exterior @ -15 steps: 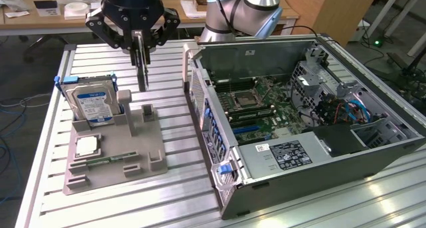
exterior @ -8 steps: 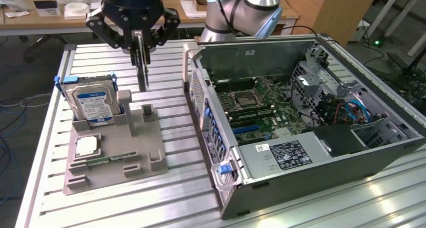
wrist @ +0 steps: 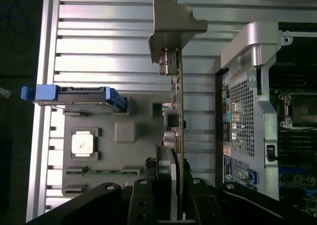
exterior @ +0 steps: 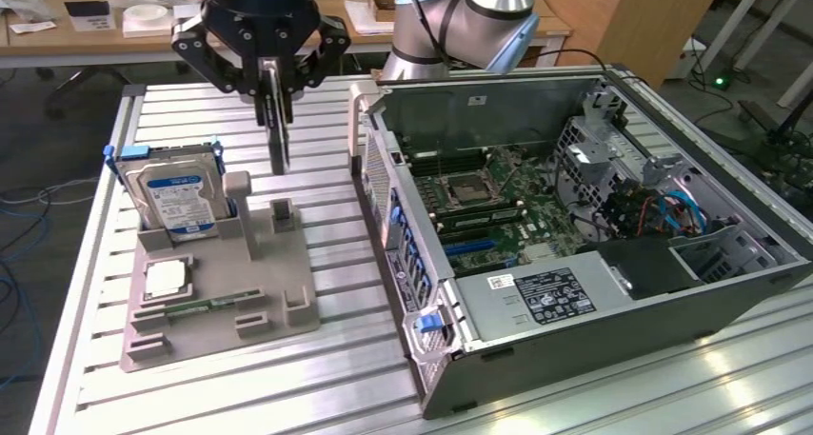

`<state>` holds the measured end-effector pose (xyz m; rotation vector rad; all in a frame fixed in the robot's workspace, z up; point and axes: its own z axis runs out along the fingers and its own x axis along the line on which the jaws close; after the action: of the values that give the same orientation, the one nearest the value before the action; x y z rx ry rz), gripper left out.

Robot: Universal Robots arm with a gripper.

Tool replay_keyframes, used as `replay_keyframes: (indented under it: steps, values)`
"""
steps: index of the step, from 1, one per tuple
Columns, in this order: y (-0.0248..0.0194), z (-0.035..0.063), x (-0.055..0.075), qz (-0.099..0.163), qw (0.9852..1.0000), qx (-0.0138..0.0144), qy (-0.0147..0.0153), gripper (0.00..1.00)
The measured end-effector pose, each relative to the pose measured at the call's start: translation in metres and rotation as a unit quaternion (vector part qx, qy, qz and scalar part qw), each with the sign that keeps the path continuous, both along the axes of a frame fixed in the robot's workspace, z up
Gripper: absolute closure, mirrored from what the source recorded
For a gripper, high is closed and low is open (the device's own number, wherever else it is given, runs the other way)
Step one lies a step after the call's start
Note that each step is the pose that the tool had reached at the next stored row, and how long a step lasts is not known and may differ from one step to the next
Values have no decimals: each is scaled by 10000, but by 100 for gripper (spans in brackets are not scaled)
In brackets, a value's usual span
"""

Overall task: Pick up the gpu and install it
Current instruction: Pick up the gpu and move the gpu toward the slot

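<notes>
Closest to the wrist camera, the black gripper (wrist: 177,161) is seen. Its fingers (wrist: 166,160) are pressed onto the gpu (wrist: 180,111) from both sides, so the gpu is pinched at one end. The gpu is held on its edge, and in the wrist view it is seen as a thin green line. A grey metal plate (wrist: 173,22) is fixed to the gpu's far end.

In the exterior view the gripper (exterior: 270,90) is seen up high, and the gpu (exterior: 278,145) hangs straight down from it. The gpu is held in the air above the grey tray (exterior: 273,273) and is not touching it. It is placed between the hard drive (exterior: 178,195) and the case (exterior: 420,264).

The hard drive is stood upright in the tray, at the exterior view's left. A small square chip (exterior: 167,280) and a memory stick (exterior: 204,305) are laid flat in the tray, nearer the camera.

The case is laid on its side at the exterior view's right, with its top open. A green board (exterior: 489,202) is seen inside it. Both tray and case are set on a table (exterior: 318,387) made of silver slats.
</notes>
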<state>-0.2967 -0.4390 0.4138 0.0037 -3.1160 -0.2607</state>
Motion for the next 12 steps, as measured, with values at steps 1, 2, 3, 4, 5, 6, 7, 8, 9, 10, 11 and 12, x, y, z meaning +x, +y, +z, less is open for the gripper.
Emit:
replay_keyframes:
  steps: [1,2,3,4,5,6,7,8,9,10,11,12]
  values:
    - [0,0,4,1,10000,-26,0,72]
    - [0,0,6,1,10000,-57,0,72]
    - [0,0,11,1,10000,-90,0,72]
    - [1,-1,14,1,9999,-123,-1,72]
    - [2,-1,17,1,9999,-160,0,72]
    - [3,0,22,1,9998,-197,0,72]
    - [3,-1,26,1,9997,-233,0,72]
    - [4,0,30,1,9996,-266,0,72]
    - [3,0,35,2,9996,-295,0,72]
    - [3,0,39,2,9995,-315,0,72]
    - [4,0,42,1,9995,-326,0,72]
    - [4,0,44,1,9994,-335,0,72]
